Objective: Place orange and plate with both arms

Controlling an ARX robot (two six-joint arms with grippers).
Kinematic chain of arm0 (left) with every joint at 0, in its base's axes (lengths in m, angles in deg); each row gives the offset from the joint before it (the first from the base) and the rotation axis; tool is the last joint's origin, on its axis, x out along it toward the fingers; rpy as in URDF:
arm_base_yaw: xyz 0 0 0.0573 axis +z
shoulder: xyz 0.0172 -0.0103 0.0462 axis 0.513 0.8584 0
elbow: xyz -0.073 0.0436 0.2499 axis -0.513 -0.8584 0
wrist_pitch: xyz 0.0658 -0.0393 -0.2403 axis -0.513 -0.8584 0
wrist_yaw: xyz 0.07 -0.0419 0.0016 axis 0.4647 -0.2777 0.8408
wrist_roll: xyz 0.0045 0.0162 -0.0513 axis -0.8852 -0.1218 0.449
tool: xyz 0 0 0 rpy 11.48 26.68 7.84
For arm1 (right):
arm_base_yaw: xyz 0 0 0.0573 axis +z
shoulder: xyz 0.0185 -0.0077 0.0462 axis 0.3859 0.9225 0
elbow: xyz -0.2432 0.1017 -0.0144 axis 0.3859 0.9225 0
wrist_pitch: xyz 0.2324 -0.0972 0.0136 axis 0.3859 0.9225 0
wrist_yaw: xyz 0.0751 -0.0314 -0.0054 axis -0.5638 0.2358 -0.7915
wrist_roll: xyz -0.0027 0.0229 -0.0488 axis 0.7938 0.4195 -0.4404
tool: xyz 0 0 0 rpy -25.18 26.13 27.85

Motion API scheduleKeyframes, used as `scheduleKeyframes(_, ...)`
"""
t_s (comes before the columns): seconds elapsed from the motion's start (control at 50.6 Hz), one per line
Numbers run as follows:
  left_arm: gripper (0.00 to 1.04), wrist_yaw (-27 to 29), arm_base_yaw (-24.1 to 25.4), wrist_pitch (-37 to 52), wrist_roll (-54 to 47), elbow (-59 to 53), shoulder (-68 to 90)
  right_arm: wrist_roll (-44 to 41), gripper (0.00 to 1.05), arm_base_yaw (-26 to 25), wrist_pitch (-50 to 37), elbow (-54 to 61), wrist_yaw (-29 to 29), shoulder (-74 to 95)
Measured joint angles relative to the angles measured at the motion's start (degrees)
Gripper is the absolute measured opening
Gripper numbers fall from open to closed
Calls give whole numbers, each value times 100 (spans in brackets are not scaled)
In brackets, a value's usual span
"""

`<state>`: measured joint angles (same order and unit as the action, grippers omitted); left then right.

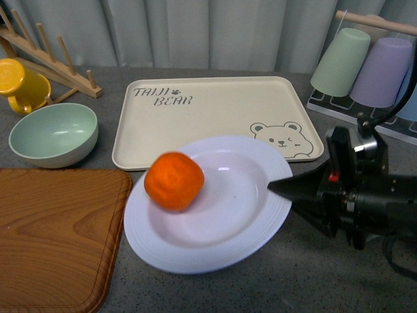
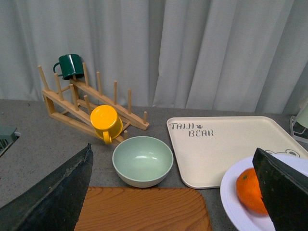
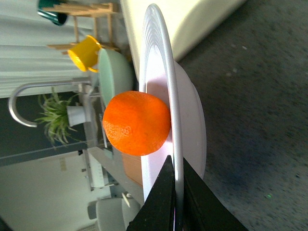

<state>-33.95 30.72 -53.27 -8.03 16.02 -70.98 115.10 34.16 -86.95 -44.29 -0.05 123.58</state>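
Observation:
The white plate is held up above the grey table, its far edge over the beige bear tray. The orange rests on the plate's left part. My right gripper comes in from the right and is shut on the plate's right rim. In the right wrist view the fingers pinch the rim of the plate, with the orange close beyond. My left gripper is open and empty; it does not show in the front view. The orange and plate lie by its right finger.
A wooden cutting board lies left of the plate. A pale green bowl, a yellow mug and a wooden rack stand at the back left. Upturned cups hang on a rack at the back right.

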Motion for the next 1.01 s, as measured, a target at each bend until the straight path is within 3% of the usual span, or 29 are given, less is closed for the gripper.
scheduleKeyframes(0.296, 98, 0, 0, 0, 0, 0, 0, 516, 1, -66, -511, -708, -52, 133)
scheduleKeyframes(0.553, 98, 0, 0, 0, 0, 0, 0, 844, 1, -4, -518, -2212, 39, 1193)
scheduleKeyframes(1.008, 98, 0, 0, 0, 0, 0, 0, 704, 1, 396, 1113, -4675, 317, 2673)
